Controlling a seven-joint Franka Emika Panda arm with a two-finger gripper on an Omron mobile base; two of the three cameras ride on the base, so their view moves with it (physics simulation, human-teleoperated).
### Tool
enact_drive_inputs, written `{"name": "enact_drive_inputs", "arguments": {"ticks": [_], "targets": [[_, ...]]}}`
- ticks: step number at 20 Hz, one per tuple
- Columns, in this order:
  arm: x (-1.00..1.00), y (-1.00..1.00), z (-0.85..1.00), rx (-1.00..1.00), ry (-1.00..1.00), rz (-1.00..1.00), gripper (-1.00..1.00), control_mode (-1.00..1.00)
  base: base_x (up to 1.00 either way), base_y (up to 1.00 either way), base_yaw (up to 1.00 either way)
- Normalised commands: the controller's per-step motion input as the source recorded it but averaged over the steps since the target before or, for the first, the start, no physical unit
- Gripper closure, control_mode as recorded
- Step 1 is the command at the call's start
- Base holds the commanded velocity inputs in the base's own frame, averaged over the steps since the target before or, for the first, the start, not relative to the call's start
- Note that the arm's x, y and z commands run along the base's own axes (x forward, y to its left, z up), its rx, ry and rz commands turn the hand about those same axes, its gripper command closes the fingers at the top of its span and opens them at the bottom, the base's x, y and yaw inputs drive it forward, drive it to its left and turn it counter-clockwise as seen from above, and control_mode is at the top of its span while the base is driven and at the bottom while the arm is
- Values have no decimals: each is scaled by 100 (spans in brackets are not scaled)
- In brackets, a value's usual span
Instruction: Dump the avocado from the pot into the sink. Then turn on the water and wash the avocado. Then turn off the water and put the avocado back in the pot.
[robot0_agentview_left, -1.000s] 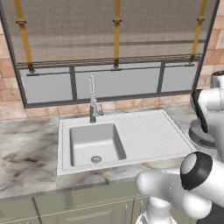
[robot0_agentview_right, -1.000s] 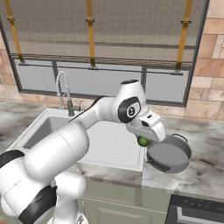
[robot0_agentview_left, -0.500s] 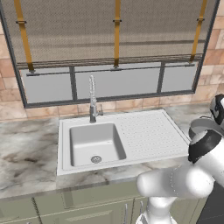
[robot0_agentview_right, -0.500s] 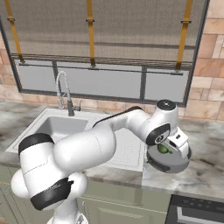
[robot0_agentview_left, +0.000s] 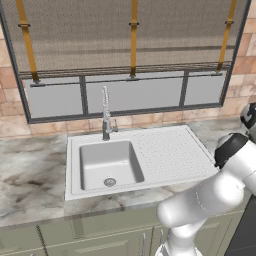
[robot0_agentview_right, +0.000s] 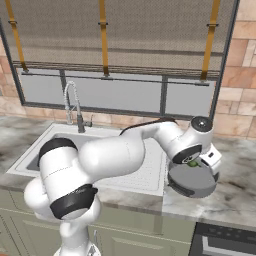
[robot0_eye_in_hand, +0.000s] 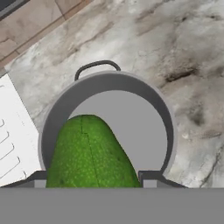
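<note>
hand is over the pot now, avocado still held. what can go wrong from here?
1. The pot sits on the counter right of the sink, past the whole drainboard. Letting go off-centre could drop the avocado outside the pot.
2. In the hand view the avocado lies between the fingertips, already held above the pot.
3. The pot's handle is on the far side, away from the gripper.
</note>
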Motion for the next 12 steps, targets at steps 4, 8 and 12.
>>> {"name": "enact_drive_inputs", "arguments": {"ticks": [4,8,12], "targets": [[4,0,-36,0,-2,0,100,-100,0,0,0],[10,0,-44,0,0,0,100,-100,0,0,0],[26,0,-27,0,0,0,100,-100,0,0,0]]}}
